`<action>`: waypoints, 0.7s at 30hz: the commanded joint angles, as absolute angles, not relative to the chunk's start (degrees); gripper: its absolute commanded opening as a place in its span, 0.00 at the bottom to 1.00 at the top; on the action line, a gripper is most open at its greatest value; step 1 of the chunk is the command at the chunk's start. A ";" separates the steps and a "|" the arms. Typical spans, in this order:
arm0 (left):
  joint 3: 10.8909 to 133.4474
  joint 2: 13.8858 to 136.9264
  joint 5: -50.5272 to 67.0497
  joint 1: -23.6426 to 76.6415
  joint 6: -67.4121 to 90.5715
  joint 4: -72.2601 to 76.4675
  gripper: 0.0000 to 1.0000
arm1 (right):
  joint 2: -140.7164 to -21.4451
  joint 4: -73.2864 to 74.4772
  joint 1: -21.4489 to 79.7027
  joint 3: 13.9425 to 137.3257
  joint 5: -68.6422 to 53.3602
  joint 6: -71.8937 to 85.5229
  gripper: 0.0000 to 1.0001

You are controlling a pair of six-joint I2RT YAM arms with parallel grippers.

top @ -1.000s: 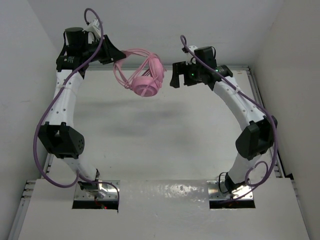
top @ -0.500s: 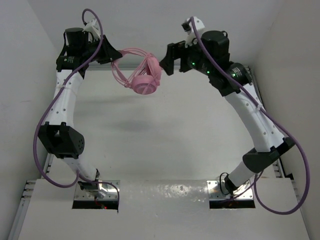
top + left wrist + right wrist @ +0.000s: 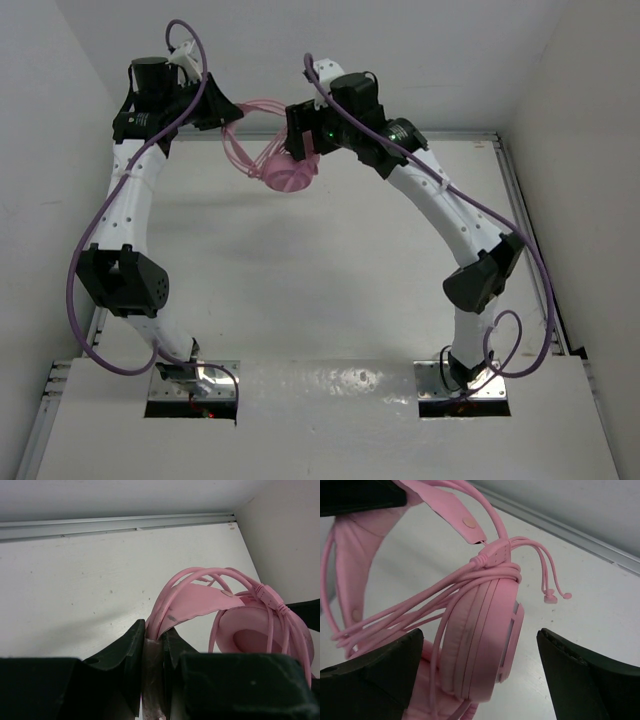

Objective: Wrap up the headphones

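Left gripper (image 3: 154,645) pinches the headphones (image 3: 250,625) — right gripper (image 3: 479,647) spread around 1 earcup (image 3: 487,615).

No text, label, brand, number or sign can be read in any view; the headphones (image 3: 481,626) show only plain pink surfaces, with no legible marking.

White, hole-dotted left arm (image 3: 132,205) and right arm (image 3: 440,205) have bulky black joint housings (image 3: 122,282), thick purple cables (image 3: 75,270) and small green wrist lights (image 3: 325,134). The right gripper (image 3: 480,635) has matte black wedge fingers (image 3: 580,675).
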State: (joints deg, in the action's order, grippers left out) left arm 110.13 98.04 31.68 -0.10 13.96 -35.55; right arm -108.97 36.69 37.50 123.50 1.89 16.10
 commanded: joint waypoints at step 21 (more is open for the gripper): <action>111.09 95.45 32.00 0.53 3.79 -36.55 0.64 | -105.04 34.63 40.50 112.27 7.99 21.81 0.00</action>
